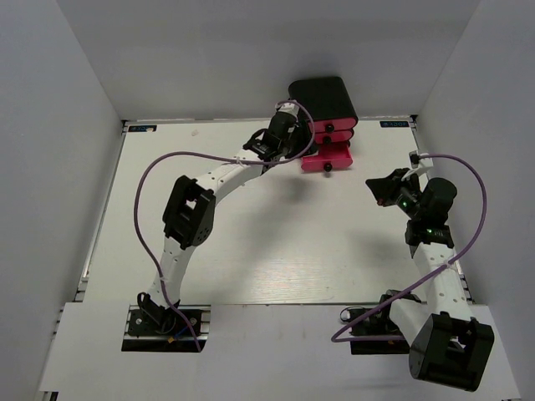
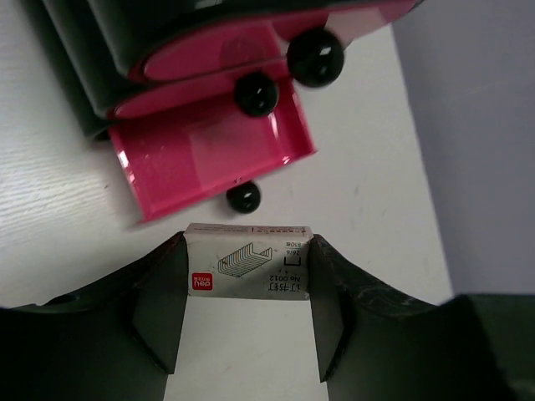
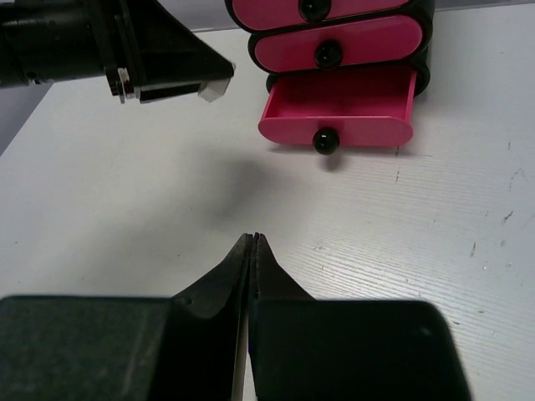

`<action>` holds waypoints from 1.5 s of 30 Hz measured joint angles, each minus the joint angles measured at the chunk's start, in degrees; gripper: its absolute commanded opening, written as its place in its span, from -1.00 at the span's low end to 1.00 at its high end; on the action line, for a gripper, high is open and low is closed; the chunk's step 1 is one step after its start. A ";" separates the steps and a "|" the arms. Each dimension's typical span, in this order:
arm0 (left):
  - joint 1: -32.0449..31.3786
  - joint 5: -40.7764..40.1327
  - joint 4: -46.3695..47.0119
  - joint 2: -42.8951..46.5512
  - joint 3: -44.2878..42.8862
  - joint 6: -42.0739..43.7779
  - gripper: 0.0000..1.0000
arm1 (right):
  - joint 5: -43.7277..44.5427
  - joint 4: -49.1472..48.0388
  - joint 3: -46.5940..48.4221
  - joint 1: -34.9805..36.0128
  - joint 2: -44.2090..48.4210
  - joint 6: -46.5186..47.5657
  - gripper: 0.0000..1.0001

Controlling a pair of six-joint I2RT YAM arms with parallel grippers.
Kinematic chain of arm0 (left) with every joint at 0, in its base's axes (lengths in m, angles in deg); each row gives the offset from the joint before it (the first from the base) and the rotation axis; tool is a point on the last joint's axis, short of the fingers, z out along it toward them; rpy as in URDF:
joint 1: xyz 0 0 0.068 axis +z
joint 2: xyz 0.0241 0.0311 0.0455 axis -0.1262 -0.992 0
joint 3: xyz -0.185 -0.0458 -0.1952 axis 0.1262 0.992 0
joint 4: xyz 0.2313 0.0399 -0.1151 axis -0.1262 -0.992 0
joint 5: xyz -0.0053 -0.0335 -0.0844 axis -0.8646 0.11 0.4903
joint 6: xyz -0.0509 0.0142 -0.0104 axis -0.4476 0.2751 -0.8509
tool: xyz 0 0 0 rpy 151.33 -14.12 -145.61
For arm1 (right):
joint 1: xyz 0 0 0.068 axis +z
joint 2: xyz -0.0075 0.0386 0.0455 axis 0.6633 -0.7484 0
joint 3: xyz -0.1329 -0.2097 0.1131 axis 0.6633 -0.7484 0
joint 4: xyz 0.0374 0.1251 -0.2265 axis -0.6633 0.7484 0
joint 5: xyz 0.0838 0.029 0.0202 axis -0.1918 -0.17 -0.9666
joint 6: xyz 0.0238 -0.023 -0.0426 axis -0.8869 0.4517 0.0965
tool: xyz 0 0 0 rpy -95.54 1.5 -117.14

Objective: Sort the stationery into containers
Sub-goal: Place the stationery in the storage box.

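My left gripper (image 2: pixel 248 247) is shut on a small white staple box (image 2: pixel 248 261), held above the table just in front of the open bottom drawer (image 2: pixel 209 154). That drawer is pink-red and looks empty inside. The two drawers above it (image 3: pixel 338 42) are closed in the glossy black case (image 1: pixel 324 98). In the top view the left gripper (image 1: pixel 291 144) hovers left of the open drawer (image 1: pixel 326 159). My right gripper (image 3: pixel 253 240) is shut and empty, high over the table at the right (image 1: pixel 383 190). The left gripper and box also show in the right wrist view (image 3: pixel 213 83). No pens or markers are in view.
The case stands at the table's back edge against the white wall. The open drawer's black knob (image 2: pixel 244 197) juts toward the box. Purple cables (image 1: pixel 146 192) loop off both arms. White walls close in the left, back and right sides.
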 measured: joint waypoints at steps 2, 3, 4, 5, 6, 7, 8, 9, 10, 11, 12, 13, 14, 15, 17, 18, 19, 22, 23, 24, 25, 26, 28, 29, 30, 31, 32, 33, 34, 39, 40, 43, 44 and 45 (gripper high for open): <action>0.04 -0.04 1.51 -1.05 -1.70 -2.58 -0.82 | 0.02 0.00 0.00 -0.15 0.00 -0.02 -1.00; 0.04 -0.07 2.01 -1.90 -2.95 -3.78 -0.84 | 0.02 0.02 0.00 -0.20 0.00 -0.07 -1.00; 0.04 -0.15 2.86 -2.78 -3.89 -4.70 -0.84 | 0.04 0.00 0.00 -0.22 0.00 -0.11 -1.00; 0.07 -0.15 3.30 -3.85 -4.96 -5.73 -0.84 | 0.02 0.00 0.00 -0.26 0.00 -0.11 -1.00; 0.04 -0.15 3.67 -4.81 -5.81 -6.47 -0.84 | 0.04 0.00 0.00 -0.26 0.00 -0.13 -1.00; 0.04 -0.11 3.98 -5.95 -6.84 -7.23 -0.84 | 0.04 0.00 0.00 -0.26 0.00 -0.13 -1.00; 0.04 -0.07 4.37 -7.04 -7.54 -7.87 -0.84 | 0.11 0.00 0.00 -0.35 0.00 -0.13 -1.00; 0.04 0.00 4.72 -8.07 -7.87 -8.48 -0.84 | 0.22 0.00 0.00 -0.42 0.02 -0.13 -1.00; 0.04 0.02 4.87 -8.81 -8.02 -8.90 -0.84 | 0.26 0.00 0.00 -0.48 0.02 -0.13 -1.00; 0.04 0.02 4.90 -9.73 -8.39 -9.27 -0.84 | 0.28 0.00 0.00 -0.50 0.02 -0.13 -1.00; 0.04 -0.13 5.20 -11.10 -9.03 -9.60 -0.84 | 0.33 0.00 0.00 -0.52 0.02 -0.13 -1.00; 0.04 -0.20 5.29 -11.47 -9.16 -9.77 -0.84 | 0.42 0.00 0.00 -0.52 0.02 -0.13 -1.00; 0.04 -0.44 5.33 -12.13 -9.16 -9.94 -0.84 | 0.42 0.00 0.00 -0.52 0.02 -0.13 -1.00; 0.04 -0.66 5.29 -12.46 -9.16 -10.05 -0.84 | 0.44 0.00 0.00 -0.52 0.02 -0.13 -1.00; 0.04 -1.14 6.01 -13.03 -9.16 -10.32 -0.81 | 0.48 0.00 0.00 -0.52 0.02 -0.13 -1.00; 0.04 -1.33 6.45 -13.09 -9.16 -10.40 -0.81 | 0.55 0.00 0.00 -0.52 0.02 -0.13 -1.00; 0.04 -1.57 6.84 -13.14 -9.16 -10.43 -0.78 | 0.66 0.00 0.00 -0.52 0.04 -0.13 -1.00; 0.04 -2.01 8.31 -13.14 -9.22 -10.69 -0.64 | 0.85 0.02 0.00 -0.59 0.24 -0.13 -1.00; 0.04 -2.16 8.55 -13.14 -9.31 -10.82 -0.61 | 0.87 0.00 0.00 -0.59 0.35 -0.13 -1.00; 0.04 -2.29 8.72 -13.16 -9.40 -10.88 -0.43 | 0.87 -0.02 0.00 -0.61 0.42 -0.13 -1.00; 0.04 -2.36 8.83 -13.18 -9.51 -10.95 -0.33 | 0.87 0.00 0.00 -0.61 0.44 -0.13 -1.00; 0.04 -2.38 9.01 -13.20 -9.51 -10.99 -0.26 | 0.90 0.00 0.00 -0.63 0.46 -0.13 -1.00; 0.04 -2.49 9.22 -13.22 -9.53 -11.26 -0.11 | 0.87 0.00 0.00 -0.66 0.46 -0.11 -1.00; 0.04 -2.54 9.25 -13.22 -9.53 -11.37 -0.11 | 0.87 -0.02 0.00 -0.72 0.48 -0.13 -1.00; 0.04 -2.58 9.25 -13.22 -9.53 -11.45 -0.01 | 0.85 0.00 0.00 -0.81 0.48 -0.11 -1.00; 0.04 -2.58 9.31 -13.22 -9.53 -11.47 0.02 | 0.83 -0.02 0.00 -0.87 0.48 -0.11 -1.00; 0.04 -2.60 9.46 -13.22 -9.53 -11.47 0.07 | 0.79 -0.02 0.00 -0.92 0.50 -0.11 -1.00; 0.04 -2.62 9.60 -13.22 -9.57 -11.50 0.10 | 0.72 -0.02 0.00 -0.96 0.57 -0.11 -1.00; 0.04 -2.64 9.68 -13.22 -9.64 -11.50 0.14 | 0.57 -0.02 0.00 -0.98 0.63 -0.11 -1.00; 0.04 -2.78 10.01 -13.22 -10.62 -11.67 0.32 | -0.52 -0.09 0.00 -1.36 0.79 -0.11 -1.00; 0.04 -2.80 10.14 -13.22 -10.64 -11.72 0.38 | -0.68 -0.11 -0.02 -1.49 0.79 -0.11 -1.00; 0.04 -2.80 10.08 -13.22 -10.64 -11.82 0.38 | -1.60 -0.63 -0.28 -1.81 0.79 -0.20 -1.00; 0.04 -2.84 9.99 -13.22 -10.64 -11.85 0.38 | -1.90 -0.96 -0.55 -1.90 0.81 -0.22 -1.00; 0.04 -2.97 9.97 -13.22 -10.64 -11.82 0.38 | -2.29 -1.07 -0.90 -1.99 0.85 -0.35 -1.00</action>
